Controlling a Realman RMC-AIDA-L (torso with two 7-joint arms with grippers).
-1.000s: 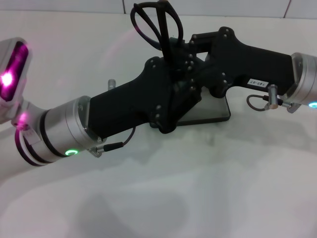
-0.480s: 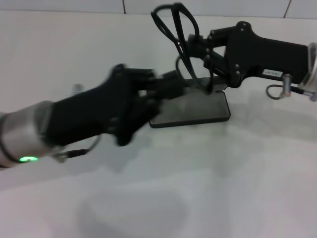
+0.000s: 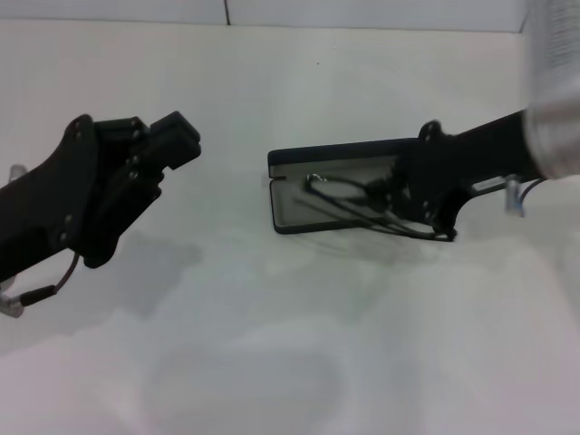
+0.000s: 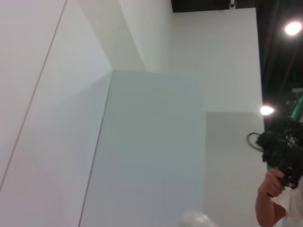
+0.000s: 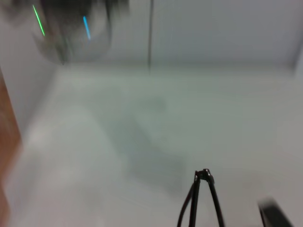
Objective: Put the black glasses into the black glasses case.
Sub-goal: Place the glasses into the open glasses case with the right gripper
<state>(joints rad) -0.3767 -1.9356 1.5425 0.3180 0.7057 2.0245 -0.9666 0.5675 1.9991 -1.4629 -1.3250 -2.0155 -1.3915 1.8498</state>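
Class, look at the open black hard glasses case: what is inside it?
The thin black-framed glasses lie over the grey lining of the open black clamshell case; the right tool covers the case's far end.

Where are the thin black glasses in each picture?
Head view: the thin black-framed glasses lie over the open black hard glasses case, right of middle, at the right gripper.
Left wrist view: not in it; only walls and a person far off.
Right wrist view: two slim black temple arms show at the bottom edge.
Shared landmark: the white table, in the head and right wrist views.
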